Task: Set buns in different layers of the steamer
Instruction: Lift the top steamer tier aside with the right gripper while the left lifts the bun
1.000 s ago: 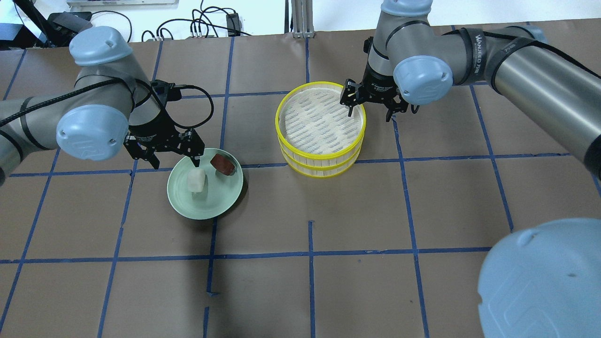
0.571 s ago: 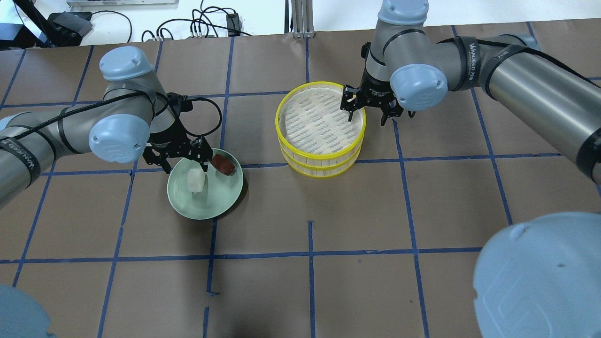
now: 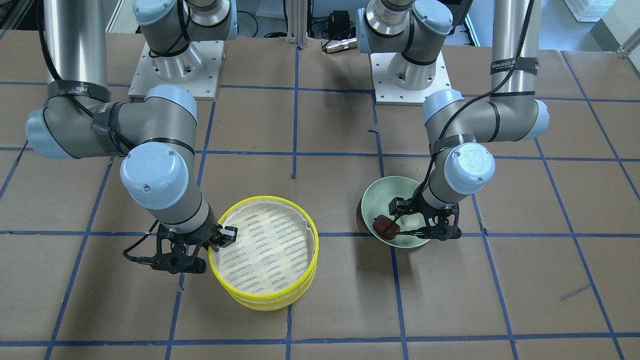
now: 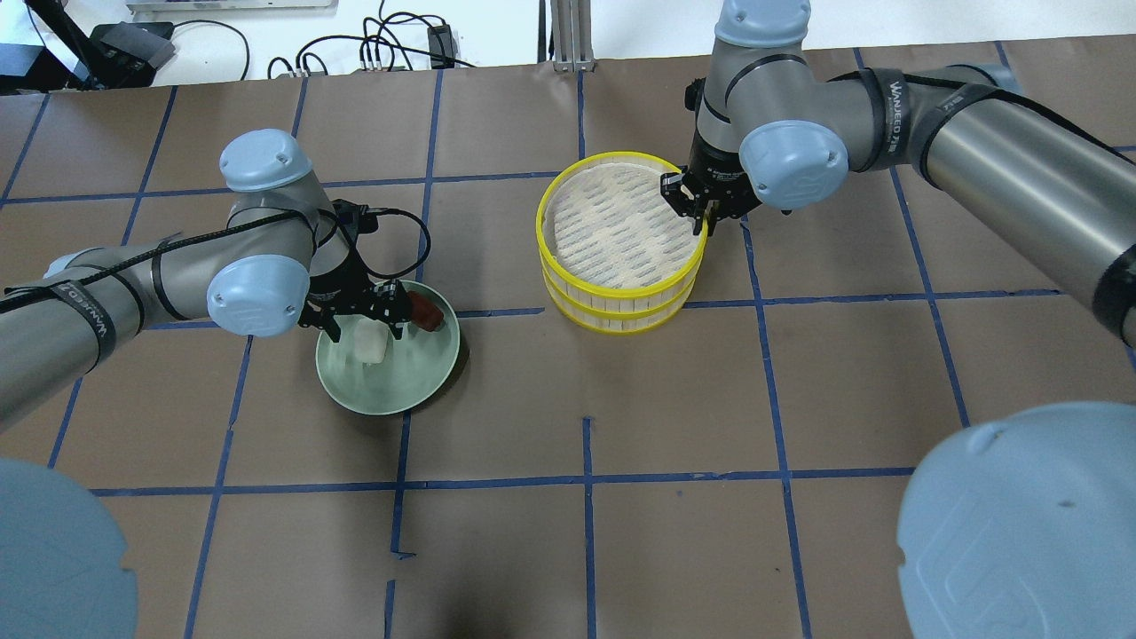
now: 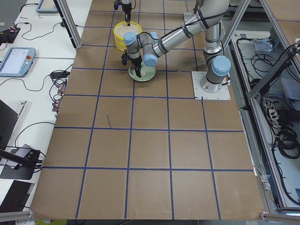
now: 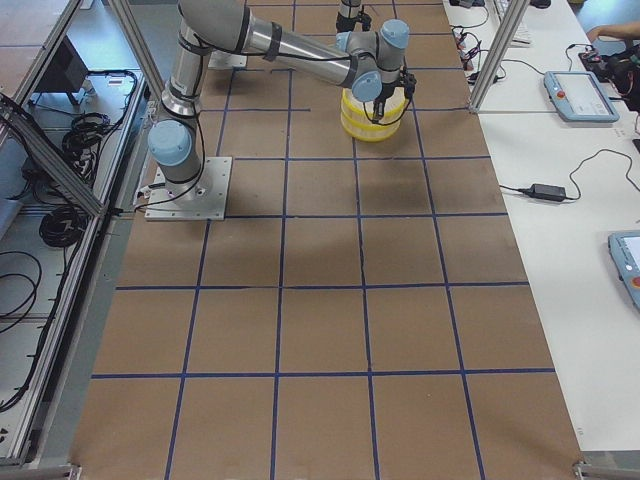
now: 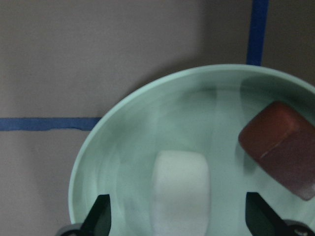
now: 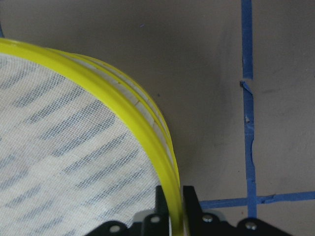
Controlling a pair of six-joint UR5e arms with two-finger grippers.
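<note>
Buns are lying together on the pale green plate [image 4: 404, 382], which is sitting at the left of the table [image 4: 710, 399] in the overhead view. The white bun [image 4: 371, 344] is resting near the plate's middle. The reddish-brown bun [image 4: 427, 311] is lying just to its right, closer to the far rim, with a small gap between the two.

The left gripper [image 4: 366, 325] is hanging low over the plate. Its jaws are standing wide apart, one on either side of the white bun, and the wrist view is showing clear space between each finger and the bun.

The two steamer layers are standing stacked right of the plate, near the table's middle and toward its far side. The upper layer [image 4: 612, 222] is sitting on the lower layer [image 4: 621, 319].

The right gripper [image 4: 701, 213] is meeting the stack at its far right edge. Its jaws are pinching the upper layer's yellow rim, one finger inside the tray and one outside.
</note>
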